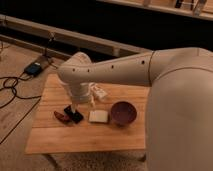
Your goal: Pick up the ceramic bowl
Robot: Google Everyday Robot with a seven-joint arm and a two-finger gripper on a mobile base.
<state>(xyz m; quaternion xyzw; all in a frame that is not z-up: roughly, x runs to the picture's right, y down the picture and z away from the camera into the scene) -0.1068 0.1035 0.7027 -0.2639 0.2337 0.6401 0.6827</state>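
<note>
- One round, glossy maroon ceramic bowl (123,113) on the wood-grain worktop (60,140).
- Gripper (73,107) left of the bowl, by a flat black item (77,118); it is partly open.

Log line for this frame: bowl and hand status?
round glossy maroon ceramic bowl: on wooden table, ungrasped | hand: apart from bowl, above flat black object

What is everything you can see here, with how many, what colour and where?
bowl: one, dark maroon, table's right part
block: one, pale, just left of the bowl
black item: one, black, left of the block
brown item: one, reddish-brown, beside the black item
white item: one, white, behind the block
table: one, light wood, mid-picture
cables: several, black, floor at left
box: one, blue, floor behind the table
arm: one, white, reaching across from the right
hand: one, white, low over the black item
</note>
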